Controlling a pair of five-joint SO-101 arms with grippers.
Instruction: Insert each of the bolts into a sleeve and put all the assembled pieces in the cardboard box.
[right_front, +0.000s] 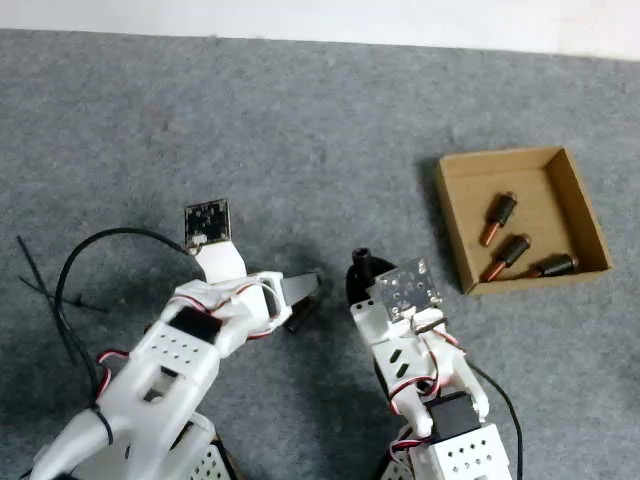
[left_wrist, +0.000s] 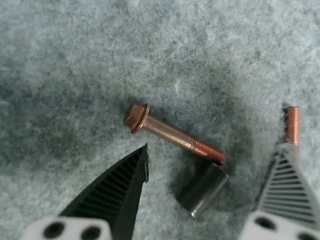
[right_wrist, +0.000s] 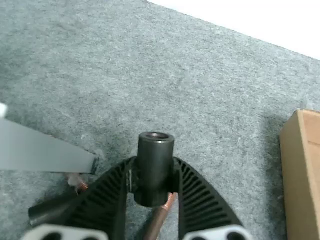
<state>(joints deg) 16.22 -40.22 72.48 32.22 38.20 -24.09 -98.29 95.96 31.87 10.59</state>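
Observation:
A copper bolt (left_wrist: 170, 134) lies flat on the grey carpet, and a loose black sleeve (left_wrist: 202, 189) rests by its threaded end. My left gripper (left_wrist: 216, 147) hangs open over both, one finger on each side. A second bolt (left_wrist: 292, 125) pokes out beyond the grey finger (left_wrist: 285, 185). My right gripper (right_wrist: 155, 172) is shut on another black sleeve (right_wrist: 156, 145), held upright, with a bolt (right_wrist: 160, 217) on the carpet below it. In the high view the left gripper (right_front: 310, 303) and right gripper (right_front: 360, 275) sit close together in the middle. The cardboard box (right_front: 455, 215) holds three assembled pieces (right_front: 507, 255).
The box wall (right_wrist: 302, 170) stands to the right of the right gripper. Black cables (right_front: 60, 290) loop on the carpet beside the left arm. Open grey carpet (right_front: 250, 120) stretches across the far side.

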